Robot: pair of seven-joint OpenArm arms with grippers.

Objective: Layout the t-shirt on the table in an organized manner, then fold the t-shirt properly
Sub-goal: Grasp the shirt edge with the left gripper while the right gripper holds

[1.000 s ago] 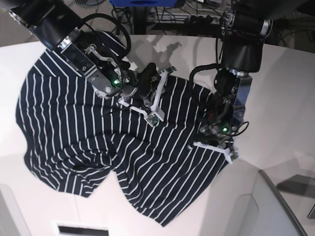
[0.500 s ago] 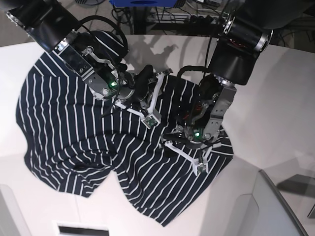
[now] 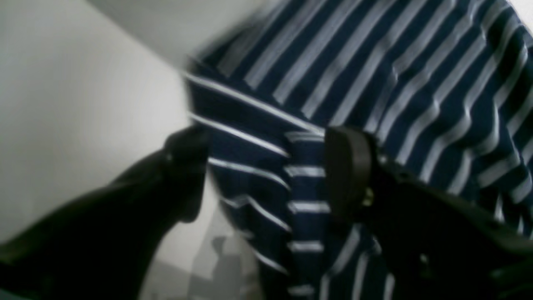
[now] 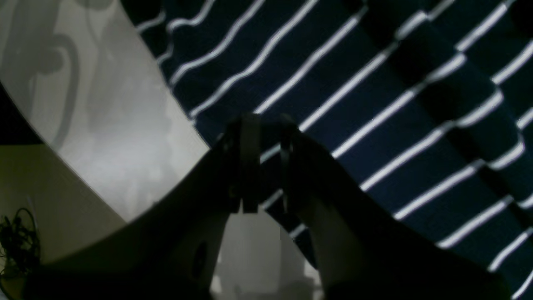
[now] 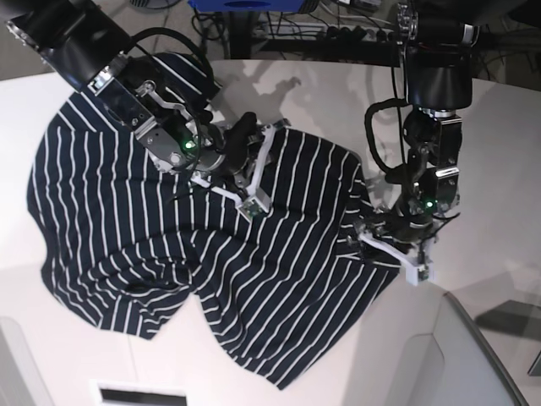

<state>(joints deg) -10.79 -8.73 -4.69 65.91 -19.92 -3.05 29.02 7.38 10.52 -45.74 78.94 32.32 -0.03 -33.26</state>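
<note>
The t-shirt [image 5: 110, 211], dark navy with thin white stripes, lies spread but wrinkled across the white table [image 5: 490, 152]. My right gripper [image 5: 245, 161] is at the shirt's upper middle. In the right wrist view it [image 4: 266, 166] is shut, with a pinch of striped fabric between its fingers. My left gripper [image 5: 390, 245] hovers at the shirt's right edge. In the left wrist view its [image 3: 266, 175] jaws stand apart, straddling a hemmed edge of the t-shirt [image 3: 374, 62]; one dark finger [image 3: 347, 166] rests against the cloth.
Cables and a blue unit [image 5: 245, 4] sit beyond the table's far edge. The table's curved front edge runs just below the shirt's lower corner [image 5: 279, 381]. A grey panel [image 5: 490, 338] stands at the lower right.
My left gripper went from shut to open, swung in over the shirt, then moved back out to its right edge. The right arm barely moved, still holding fabric.
</note>
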